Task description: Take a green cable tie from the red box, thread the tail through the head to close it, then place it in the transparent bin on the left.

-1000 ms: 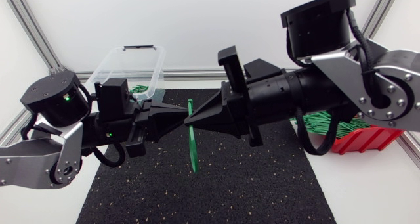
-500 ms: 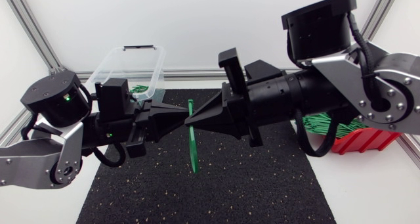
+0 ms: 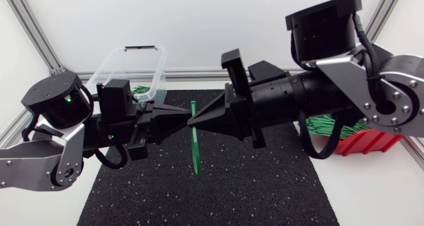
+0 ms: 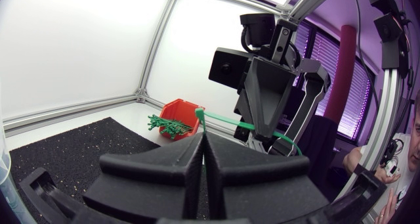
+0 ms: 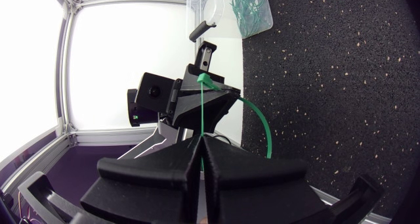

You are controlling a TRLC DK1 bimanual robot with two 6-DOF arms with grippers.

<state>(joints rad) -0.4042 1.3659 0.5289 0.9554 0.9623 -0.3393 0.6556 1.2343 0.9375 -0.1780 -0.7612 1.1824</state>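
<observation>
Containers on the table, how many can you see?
2. A clear bin at the back left; a red box at the right, partly hidden by the right arm.

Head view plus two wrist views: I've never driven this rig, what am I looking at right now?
Two robot arms work at a table. The head view looks down from above: the left arm enters from that view's left, the right arm from its right. Each wrist view comes from a camera riding on one arm, looking past its own black jaws at the other arm. Beside the black mat stand the red box of green ties and the transparent bin. Both pairs of jaws are shut on one green cable tie, held between them over the mat.
</observation>
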